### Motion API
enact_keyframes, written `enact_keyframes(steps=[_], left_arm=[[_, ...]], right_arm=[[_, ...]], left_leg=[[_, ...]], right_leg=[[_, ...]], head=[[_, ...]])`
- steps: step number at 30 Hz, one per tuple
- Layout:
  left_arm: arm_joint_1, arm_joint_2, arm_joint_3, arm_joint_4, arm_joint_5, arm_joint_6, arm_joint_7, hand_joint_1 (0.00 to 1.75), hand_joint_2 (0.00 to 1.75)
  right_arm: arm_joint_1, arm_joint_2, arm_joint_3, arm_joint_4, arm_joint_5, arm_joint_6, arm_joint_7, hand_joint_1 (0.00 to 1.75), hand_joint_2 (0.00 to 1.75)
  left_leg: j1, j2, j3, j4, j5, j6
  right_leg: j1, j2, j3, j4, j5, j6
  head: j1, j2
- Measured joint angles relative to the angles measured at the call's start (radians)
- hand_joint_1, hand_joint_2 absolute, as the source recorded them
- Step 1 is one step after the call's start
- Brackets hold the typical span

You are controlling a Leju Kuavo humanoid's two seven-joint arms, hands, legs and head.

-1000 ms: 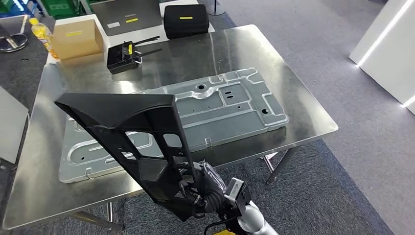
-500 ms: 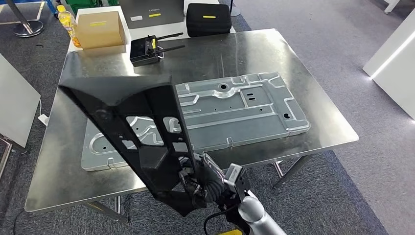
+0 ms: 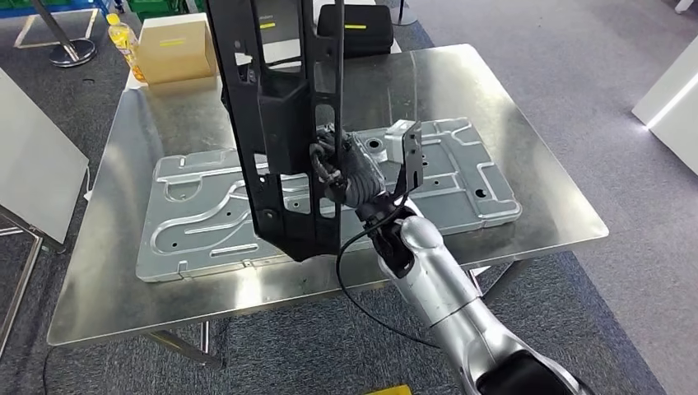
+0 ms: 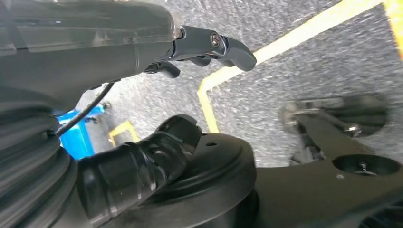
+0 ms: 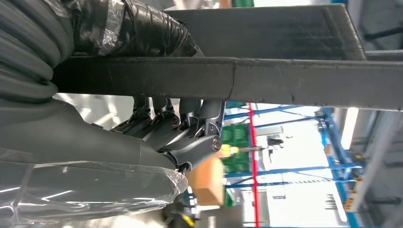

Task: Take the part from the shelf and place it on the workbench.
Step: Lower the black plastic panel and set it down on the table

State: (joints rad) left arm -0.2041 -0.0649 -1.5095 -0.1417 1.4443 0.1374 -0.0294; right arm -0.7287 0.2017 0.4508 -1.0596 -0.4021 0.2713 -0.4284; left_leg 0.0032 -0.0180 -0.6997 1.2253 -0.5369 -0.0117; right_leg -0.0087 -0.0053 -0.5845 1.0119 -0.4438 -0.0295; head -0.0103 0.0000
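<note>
A: Surface and room?

B: A steel workbench (image 3: 527, 193) is standing on grey carpet. A large stamped grey metal panel (image 3: 206, 214) is lying flat across its middle. Beyond the panel, at the bench's far edge, a cardboard box (image 3: 174, 48) is sitting with a yellow bottle (image 3: 123, 37) just beside it, and a black case (image 3: 370, 29) further along that edge.

A: Where's the part, who's got it?

B: The black plastic part (image 3: 284, 123) is standing nearly upright above the panel, lower end over the panel's near edge. The right hand (image 3: 342, 169) is gripping it around a rib, fingers (image 5: 190, 118) wrapped on the bar. The left hand (image 4: 199, 45) is hanging over the floor holding nothing, fingers loosely apart, probably; the view is blurry.

A: Change from before?

B: The part was tilted low at the bench's near side; now it's raised, swung upright and carried over the panel. The arm is reaching further out.

A: Writing?

B: Yellow label strips on box and case, too small to read.
</note>
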Motion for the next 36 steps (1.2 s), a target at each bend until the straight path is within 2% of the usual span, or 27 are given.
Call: enact_keyframes(steps=[1, 2, 3, 5, 6, 7, 8, 10, 12, 14, 16, 17, 18, 19, 20, 21, 22, 23, 25, 26, 28, 29, 31, 32, 33, 34, 36], left_arm=[[-0.002, 0.000, 0.000, 0.000, 0.000, 0.000, 0.002, 0.00, 1.75], [-0.003, 0.000, 0.000, 0.000, 0.000, 0.000, 0.003, 0.00, 1.75], [-0.004, 0.000, 0.000, 0.000, 0.000, 0.000, 0.005, 0.00, 1.75], [-0.004, 0.001, 0.000, 0.000, 0.000, 0.000, 0.008, 0.00, 1.75], [-0.005, 0.000, 0.000, 0.000, 0.000, -0.001, 0.009, 0.00, 1.75], [-0.005, -0.001, 0.000, 0.000, 0.000, -0.001, 0.010, 0.00, 1.75], [-0.006, -0.003, 0.000, 0.000, 0.000, -0.002, 0.010, 0.00, 1.75], [-0.009, -0.006, 0.000, 0.000, 0.000, -0.002, 0.010, 0.00, 1.75], [-0.010, -0.007, 0.000, 0.000, -0.001, -0.002, 0.009, 0.00, 1.75], [-0.012, -0.008, -0.001, 0.000, -0.004, -0.002, 0.010, 0.00, 1.75], [-0.013, -0.008, -0.001, 0.000, -0.010, -0.002, 0.013, 0.00, 1.75], [-0.013, -0.009, -0.001, 0.000, -0.013, -0.002, 0.015, 0.00, 1.75], [-0.014, -0.009, -0.001, 0.000, -0.015, -0.002, 0.017, 0.00, 1.75], [-0.015, -0.010, -0.001, 0.000, -0.017, -0.002, 0.019, 0.00, 1.75], [-0.017, -0.011, -0.001, 0.000, -0.018, -0.002, 0.021, 0.00, 1.75], [-0.019, -0.013, -0.001, 0.000, -0.019, -0.002, 0.022, 0.00, 1.75], [-0.021, -0.015, -0.001, 0.000, -0.021, -0.002, 0.024, 0.00, 1.75], [-0.022, -0.016, -0.001, 0.000, -0.024, -0.002, 0.025, 0.00, 1.75], [-0.025, -0.017, -0.001, 0.000, -0.036, -0.002, 0.031, 0.00, 1.75], [-0.027, -0.017, -0.001, 0.000, -0.044, -0.003, 0.037, 0.00, 1.75], [-0.033, -0.017, -0.001, 0.000, -0.063, -0.004, 0.048, 0.00, 1.75], [-0.036, -0.017, -0.001, 0.000, -0.071, -0.006, 0.054, 0.00, 1.75], [-0.044, -0.019, -0.001, 0.000, -0.083, -0.009, 0.062, 0.00, 1.75], [-0.048, -0.020, -0.001, 0.000, -0.089, -0.010, 0.066, 0.00, 1.75], [-0.052, -0.021, -0.001, 0.000, -0.094, -0.011, 0.070, 0.00, 1.75], [-0.054, -0.022, -0.001, 0.000, -0.099, -0.013, 0.074, 0.00, 1.75], [-0.054, -0.024, -0.001, 0.000, -0.107, -0.016, 0.082, 0.00, 1.75]], right_arm=[[-0.019, 0.004, -0.006, 0.014, -0.001, -0.009, 0.001, 1.75, 1.75], [-0.036, 0.007, -0.013, 0.028, 0.000, -0.019, 0.003, 1.75, 1.75], [-0.052, 0.009, -0.020, 0.039, 0.002, -0.030, 0.005, 1.75, 1.75], [-0.083, 0.015, -0.031, 0.055, 0.008, -0.050, 0.006, 1.75, 1.75], [-0.098, 0.017, -0.037, 0.061, 0.015, -0.065, 0.006, 1.75, 1.75], [-0.112, 0.020, -0.041, 0.066, 0.024, -0.081, 0.005, 1.75, 1.75], [-0.123, 0.022, -0.045, 0.070, 0.035, -0.099, 0.004, 1.75, 1.75], [-0.138, 0.024, -0.051, 0.078, 0.072, -0.143, -0.002, 1.75, 1.75], [-0.147, 0.025, -0.050, 0.083, 0.158, -0.226, -0.017, 1.75, 1.75], [-0.157, 0.025, -0.037, 0.087, 0.304, -0.362, -0.029, 1.75, 1.75], [-0.159, 0.027, -0.008, 0.098, 0.476, -0.521, -0.026, 1.75, 1.75], [-0.157, 0.028, 0.009, 0.106, 0.547, -0.587, -0.022, 1.75, 1.75], [-0.156, 0.030, 0.025, 0.115, 0.592, -0.629, -0.019, 1.75, 1.75], [-0.154, 0.032, 0.041, 0.123, 0.618, -0.651, -0.018, 1.75, 1.75], [-0.154, 0.035, 0.053, 0.129, 0.627, -0.659, -0.018, 1.75, 1.75], [-0.156, 0.038, 0.062, 0.134, 0.634, -0.664, -0.018, 1.75, 1.75], [-0.157, 0.040, 0.071, 0.139, 0.647, -0.672, -0.017, 1.75, 1.75], [-0.159, 0.042, 0.079, 0.145, 0.672, -0.692, -0.010, 1.75, 1.75], [-0.165, 0.046, 0.100, 0.166, 0.777, -0.775, 0.024, 1.75, 1.75], [-0.168, 0.051, 0.113, 0.185, 0.870, -0.834, 0.055, 1.75, 1.75], [-0.169, 0.064, 0.130, 0.222, 1.093, -0.919, 0.119, 1.75, 1.75], [-0.165, 0.072, 0.131, 0.235, 1.230, -0.942, 0.152, 1.75, 1.75], [-0.143, 0.084, 0.115, 0.244, 1.509, -0.953, 0.213, 1.75, 1.75], [-0.126, 0.090, 0.102, 0.244, 1.644, -0.955, 0.245, 1.75, 1.75], [-0.107, 0.093, 0.090, 0.242, 1.758, -0.955, 0.284, 1.75, 1.75], [-0.091, 0.095, 0.085, 0.237, 1.843, -0.955, 0.331, 1.75, 1.75], [-0.074, 0.092, 0.099, 0.226, 1.936, -0.955, 0.443, 1.75, 1.75]], left_leg=[[0.001, 0.000, -0.027, 0.057, -0.018, -0.004], [0.001, 0.001, -0.042, 0.083, -0.017, -0.007], [0.003, 0.002, -0.040, 0.075, 0.000, -0.010], [0.008, 0.008, 0.015, -0.047, 0.073, -0.014], [0.009, 0.013, 0.045, -0.113, 0.097, -0.013], [0.009, 0.015, 0.067, -0.160, 0.111, -0.009], [0.009, 0.016, 0.074, -0.179, 0.111, -0.002], [0.007, 0.012, 0.073, -0.182, 0.107, 0.014], [0.009, 0.010, 0.075, -0.187, 0.109, 0.027], [0.010, 0.009, 0.077, -0.190, 0.110, 0.037], [0.009, 0.009, 0.077, -0.189, 0.108, 0.041], [0.008, 0.008, 0.077, -0.189, 0.108, 0.042], [0.006, 0.007, 0.078, -0.189, 0.107, 0.042], [0.005, 0.006, 0.080, -0.189, 0.107, 0.042], [0.004, 0.005, 0.082, -0.189, 0.106, 0.041], [0.003, 0.004, 0.082, -0.189, 0.105, 0.040], [0.002, 0.002, 0.082, -0.190, 0.105, 0.038], [0.002, 0.001, 0.081, -0.190, 0.105, 0.035], [0.002, -0.002, 0.081, -0.194, 0.107, 0.026], [0.002, -0.002, 0.081, -0.195, 0.106, 0.021], [0.001, 0.001, 0.070, -0.164, 0.081, 0.010], [0.001, 0.003, 0.051, -0.119, 0.055, 0.005], [0.002, 0.005, -0.005, 0.006, -0.005, -0.003], [0.002, 0.006, -0.027, 0.055, -0.020, -0.007], [0.003, 0.008, -0.035, 0.071, -0.015, -0.009], [0.004, 0.010, -0.024, 0.047, 0.007, -0.011], [0.009, 0.014, 0.037, -0.078, 0.071, -0.013]], right_leg=[[0.000, -0.003, 0.000, 0.001, -0.001, -0.001], [0.000, -0.006, 0.000, 0.003, -0.002, -0.001], [0.000, -0.008, 0.000, 0.005, -0.004, 0.000], [-0.002, -0.009, 0.001, 0.014, -0.012, 0.006], [0.000, -0.009, -0.002, 0.022, -0.017, 0.011], [0.001, -0.008, -0.006, 0.028, -0.020, 0.016], [0.004, -0.008, -0.010, 0.032, -0.022, 0.020], [0.007, -0.009, -0.014, 0.033, -0.023, 0.028], [0.004, -0.009, -0.023, 0.055, -0.039, 0.037], [0.002, -0.004, -0.067, 0.147, -0.088, 0.044], [0.002, -0.002, -0.136, 0.279, -0.137, 0.047], [0.003, -0.001, -0.160, 0.316, -0.141, 0.045], [0.003, 0.000, -0.167, 0.317, -0.125, 0.042], [0.004, 0.001, -0.153, 0.276, -0.092, 0.036], [0.007, 0.003, -0.123, 0.205, -0.049, 0.029], [0.010, 0.006, -0.090, 0.134, -0.019, 0.022], [0.013, 0.007, -0.065, 0.076, 0.002, 0.017], [0.017, 0.008, -0.050, 0.043, 0.009, 0.013], [0.019, 0.008, -0.045, 0.028, 0.008, 0.010], [0.016, 0.006, -0.042, 0.023, 0.011, 0.008], [0.009, 0.005, -0.034, 0.009, 0.018, 0.000], [0.007, 0.004, -0.031, 0.004, 0.020, -0.003], [0.007, 0.003, -0.029, 0.004, 0.020, -0.008], [0.008, 0.002, -0.029, 0.005, 0.019, -0.008], [0.008, 0.001, -0.029, 0.007, 0.018, -0.008], [0.007, 0.001, -0.029, 0.010, 0.016, -0.007], [0.006, 0.001, -0.030, 0.019, 0.010, -0.001]], head=[[0.000, 0.000], [0.000, 0.000], [0.000, 0.000], [0.000, 0.000], [-0.001, 0.000], [-0.001, 0.000], [-0.001, 0.000], [-0.001, 0.000], [0.000, 0.000], [0.000, 0.000], [0.000, 0.000], [0.000, 0.000], [0.000, 0.000], [0.000, 0.000], [0.000, 0.000], [-0.001, 0.000], [0.000, 0.000], [0.000, 0.000], [0.000, 0.000], [0.000, 0.000], [-0.001, 0.000], [-0.001, 0.000], [-0.001, 0.000], [-0.001, 0.000], [-0.001, 0.000], [-0.001, 0.000], [-0.001, 0.000]])
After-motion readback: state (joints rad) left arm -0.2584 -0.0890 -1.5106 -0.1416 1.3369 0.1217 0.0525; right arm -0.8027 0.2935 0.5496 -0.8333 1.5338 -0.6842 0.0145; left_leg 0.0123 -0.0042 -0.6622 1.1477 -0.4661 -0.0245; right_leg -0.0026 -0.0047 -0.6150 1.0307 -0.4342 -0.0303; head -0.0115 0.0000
